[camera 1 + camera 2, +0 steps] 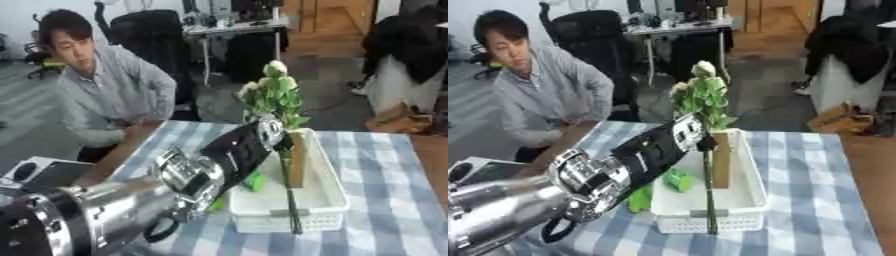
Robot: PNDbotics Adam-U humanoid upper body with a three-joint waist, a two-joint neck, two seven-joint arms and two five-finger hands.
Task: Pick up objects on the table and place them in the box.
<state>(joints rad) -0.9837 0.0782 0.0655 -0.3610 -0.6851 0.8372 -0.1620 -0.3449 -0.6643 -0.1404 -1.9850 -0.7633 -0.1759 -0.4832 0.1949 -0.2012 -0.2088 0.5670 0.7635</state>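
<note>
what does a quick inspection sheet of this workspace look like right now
surface: table under a blue and white checked cloth.
job's things: white box on the cloth; a green object and a wooden block in it; flower stem upright, leafy head above the box, stem crossing its near wall; another green object on the cloth left of the box.
clutter: dark and white device at the table's left edge.
hands: left hand over the box, at the stem; fingers not clear. right hand not in view.
cables: a black loop hanging below the robot arm.
surroundings: seated person leaning on the far left corner; office chairs, a desk.
</note>
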